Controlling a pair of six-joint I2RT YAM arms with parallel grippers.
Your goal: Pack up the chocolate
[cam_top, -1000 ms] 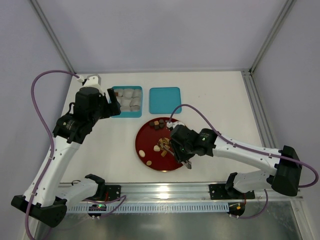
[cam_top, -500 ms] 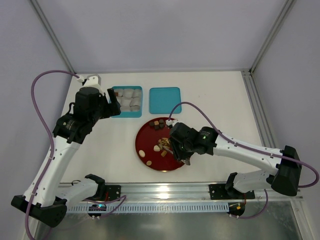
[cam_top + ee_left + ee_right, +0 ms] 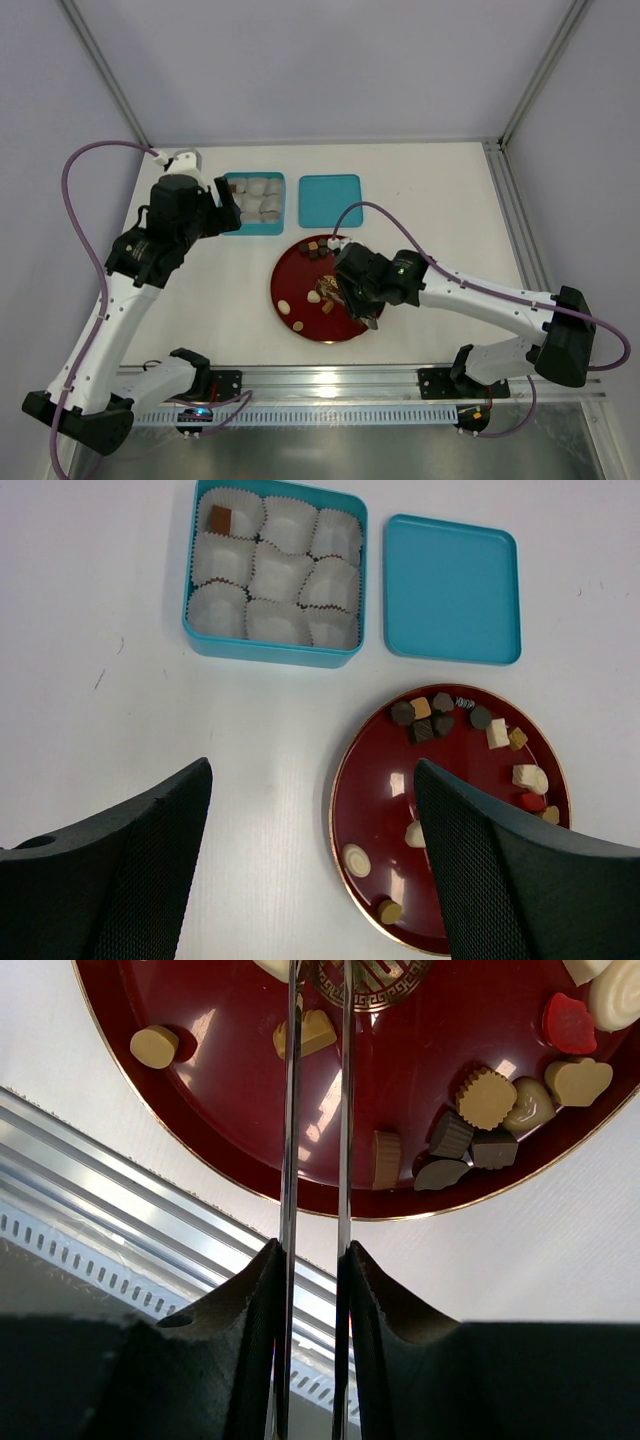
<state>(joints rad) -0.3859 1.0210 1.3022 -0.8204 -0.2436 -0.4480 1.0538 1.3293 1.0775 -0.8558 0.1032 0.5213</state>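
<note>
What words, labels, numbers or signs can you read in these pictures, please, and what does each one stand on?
No text can be read anywhere in these pictures.
The gold emblem on the red plate: an ornamental pattern, cut off by the edge of the right wrist view and not legible as a word.
The teal box and its lid: no print shows on either.

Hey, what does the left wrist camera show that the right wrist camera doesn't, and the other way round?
Only the left wrist view: the teal box of paper cups, one brown chocolate in its corner cup, the teal lid beside it, and the left tool wide open. Only the right wrist view: the gold emblem, a metal rail, and the right tool, with only a narrow gap. Both: the red plate with loose chocolates on it.
</note>
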